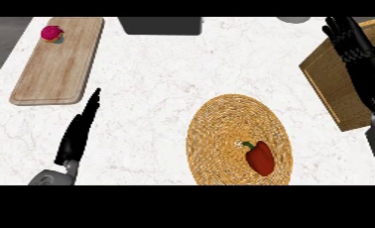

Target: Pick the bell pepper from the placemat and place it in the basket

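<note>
Left hand (77, 135) flat, fingers straight, right hand (350, 41) raised, fingers relaxed, over basket (330, 81)

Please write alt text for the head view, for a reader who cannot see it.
A red bell pepper lies on a round woven placemat on a white counter, untouched. The left hand is open at lower left; the right hand is raised at the right edge over a basket. A cutting board at upper left holds a small pink item.

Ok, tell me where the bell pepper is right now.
In the head view the red bell pepper lies on the round woven placemat, in its lower right part, toward the counter's right side, with neither hand touching it.
</note>
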### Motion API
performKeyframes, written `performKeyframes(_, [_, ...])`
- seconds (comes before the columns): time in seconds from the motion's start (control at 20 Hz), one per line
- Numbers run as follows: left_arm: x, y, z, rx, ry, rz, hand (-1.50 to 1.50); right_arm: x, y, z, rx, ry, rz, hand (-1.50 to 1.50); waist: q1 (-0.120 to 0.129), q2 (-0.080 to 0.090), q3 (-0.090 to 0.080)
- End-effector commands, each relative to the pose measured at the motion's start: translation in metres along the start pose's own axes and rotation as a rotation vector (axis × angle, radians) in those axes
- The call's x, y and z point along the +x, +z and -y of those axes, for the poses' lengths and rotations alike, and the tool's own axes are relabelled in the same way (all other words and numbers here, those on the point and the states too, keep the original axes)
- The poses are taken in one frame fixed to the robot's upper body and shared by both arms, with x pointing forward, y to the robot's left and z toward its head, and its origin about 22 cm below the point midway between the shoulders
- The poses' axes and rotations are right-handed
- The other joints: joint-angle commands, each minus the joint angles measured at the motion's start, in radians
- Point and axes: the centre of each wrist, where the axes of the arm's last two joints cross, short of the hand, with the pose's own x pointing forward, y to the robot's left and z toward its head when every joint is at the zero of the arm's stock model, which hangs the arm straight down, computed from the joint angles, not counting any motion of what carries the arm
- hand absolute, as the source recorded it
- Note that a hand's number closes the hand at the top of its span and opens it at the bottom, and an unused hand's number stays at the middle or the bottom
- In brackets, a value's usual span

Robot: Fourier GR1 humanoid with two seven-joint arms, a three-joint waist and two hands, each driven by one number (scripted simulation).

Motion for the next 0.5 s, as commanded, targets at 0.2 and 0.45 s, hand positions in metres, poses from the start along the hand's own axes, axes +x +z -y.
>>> performKeyframes(0.2, [-0.021,0.006,0.013,-0.065,0.157,-0.194,0.0,0.003,-0.006,-0.111,0.54,-0.484,0.157,1.5,0.069,-0.007,0.002])
performKeyframes(0.45, [-0.033,0.019,0.011,-0.105,0.221,-0.287,0.0,0.02,0.045,-0.186,1.018,-0.541,0.311,1.5,0.034,-0.029,0.002])
